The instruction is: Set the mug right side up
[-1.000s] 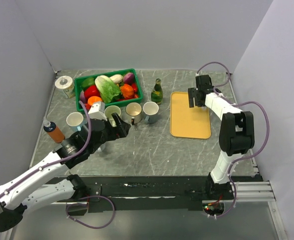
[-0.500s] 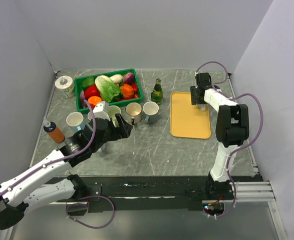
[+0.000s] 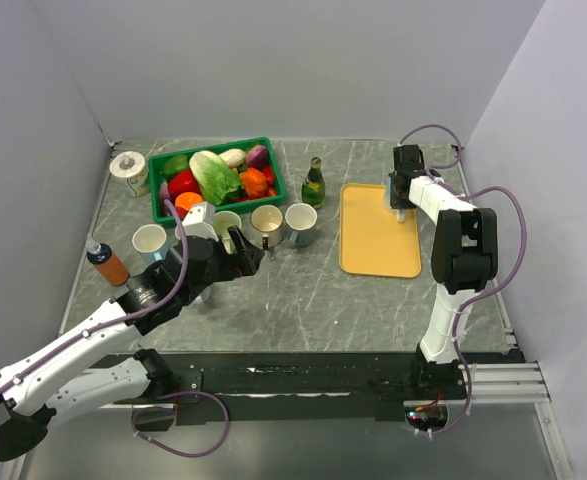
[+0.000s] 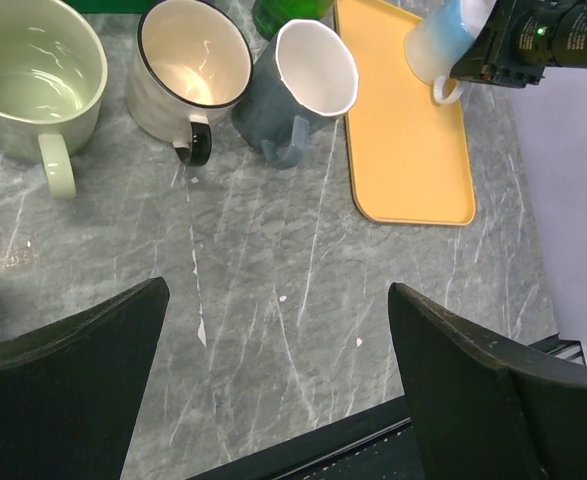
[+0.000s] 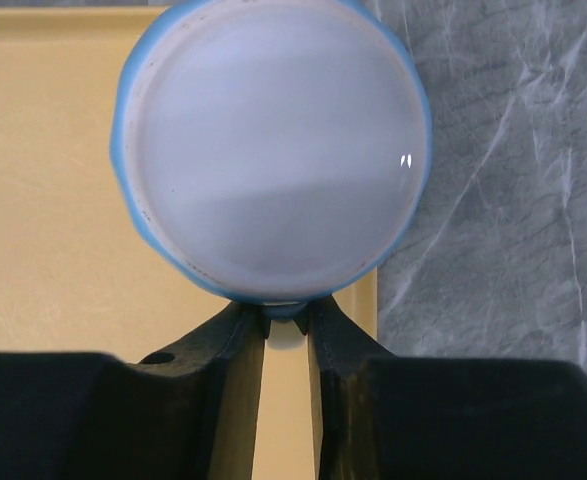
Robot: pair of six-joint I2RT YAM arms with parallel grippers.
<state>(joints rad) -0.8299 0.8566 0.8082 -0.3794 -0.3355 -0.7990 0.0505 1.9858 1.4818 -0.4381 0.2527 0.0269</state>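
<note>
A light blue mug (image 5: 273, 150) with a white base stands upside down at the far right corner of the yellow tray (image 3: 373, 245). Its base faces the right wrist camera. My right gripper (image 5: 286, 330) is shut on the mug's small white handle (image 4: 443, 90), one finger on each side. In the top view this gripper (image 3: 401, 198) covers most of the mug. From the left wrist the mug (image 4: 435, 42) shows blue and white beside the black gripper body. My left gripper (image 4: 276, 290) hangs open over bare table near the row of mugs, holding nothing.
A green basket (image 3: 159, 210) of vegetables sits at the back left, with a green bottle (image 3: 314, 183) to its right. Upright mugs (image 3: 267, 222) (image 3: 301, 220) (image 3: 149, 241) line up in front. An orange bottle (image 3: 106, 262) and a tape roll (image 3: 128, 165) stand at the left.
My right gripper has moved in over the tray's far corner and closed its fingers on the mug's handle. The left arm has shifted only slightly.
</note>
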